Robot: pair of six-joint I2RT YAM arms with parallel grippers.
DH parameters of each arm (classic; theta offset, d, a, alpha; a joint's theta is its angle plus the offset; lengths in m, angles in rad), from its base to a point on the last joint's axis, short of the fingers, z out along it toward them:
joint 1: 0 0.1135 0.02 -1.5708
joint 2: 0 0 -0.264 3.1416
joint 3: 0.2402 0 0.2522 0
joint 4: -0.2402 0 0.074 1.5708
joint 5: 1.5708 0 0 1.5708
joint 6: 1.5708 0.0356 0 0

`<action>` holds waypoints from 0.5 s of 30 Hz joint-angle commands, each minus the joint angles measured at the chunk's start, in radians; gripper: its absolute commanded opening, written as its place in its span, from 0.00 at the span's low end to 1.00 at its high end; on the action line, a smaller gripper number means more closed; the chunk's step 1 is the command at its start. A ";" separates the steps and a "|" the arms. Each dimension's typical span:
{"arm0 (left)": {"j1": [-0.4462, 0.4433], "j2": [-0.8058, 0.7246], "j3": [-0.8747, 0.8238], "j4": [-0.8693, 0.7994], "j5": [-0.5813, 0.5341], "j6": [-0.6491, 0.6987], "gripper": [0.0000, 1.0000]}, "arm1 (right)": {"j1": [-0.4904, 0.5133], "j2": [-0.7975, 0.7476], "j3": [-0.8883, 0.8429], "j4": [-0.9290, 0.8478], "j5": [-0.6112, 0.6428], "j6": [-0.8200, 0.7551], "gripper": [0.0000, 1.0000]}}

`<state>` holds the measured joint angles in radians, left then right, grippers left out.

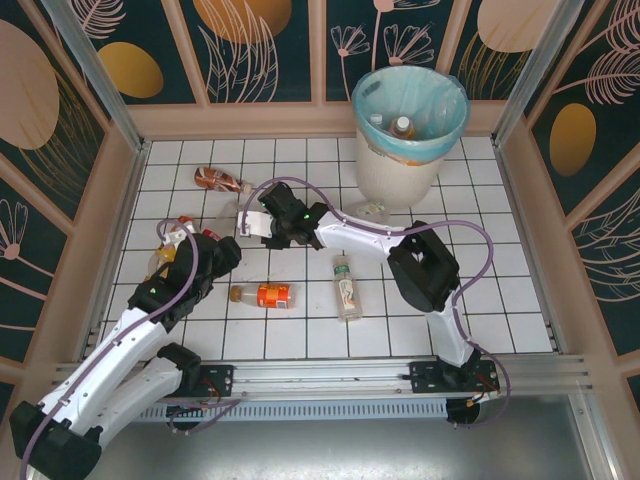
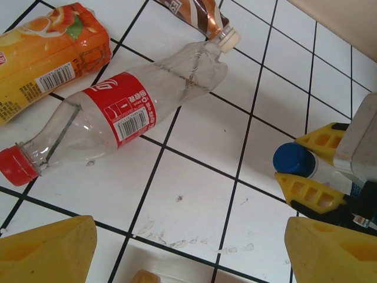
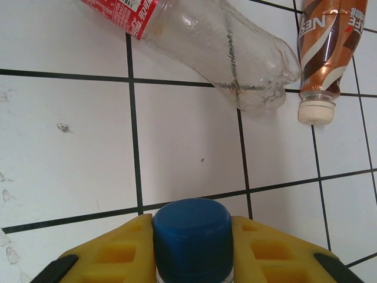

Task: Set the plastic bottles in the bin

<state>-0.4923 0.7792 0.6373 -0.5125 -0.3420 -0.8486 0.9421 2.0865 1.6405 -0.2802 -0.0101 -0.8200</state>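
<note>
Right wrist: three plastic bottles (image 3: pixel 224 47)

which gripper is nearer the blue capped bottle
Right. The right gripper is shut on the blue-capped bottle, one finger on each side of its neck. The left gripper hangs open beside that bottle, apart from it.
</note>
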 commanded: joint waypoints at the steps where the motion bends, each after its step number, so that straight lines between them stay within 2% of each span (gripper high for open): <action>1: -0.006 0.003 0.004 0.004 -0.020 0.040 0.83 | -0.002 -0.004 0.033 -0.017 -0.013 0.009 0.25; 7: -0.006 0.012 0.004 0.024 -0.041 0.049 0.84 | -0.002 -0.011 0.043 -0.031 -0.020 0.000 0.25; 15: -0.006 0.026 0.032 0.088 -0.079 0.095 0.83 | -0.002 -0.110 -0.057 0.041 -0.048 0.045 0.24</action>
<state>-0.4923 0.8036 0.6376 -0.4801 -0.3801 -0.7952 0.9421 2.0628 1.5997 -0.2760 -0.0334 -0.8051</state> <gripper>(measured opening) 0.833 0.286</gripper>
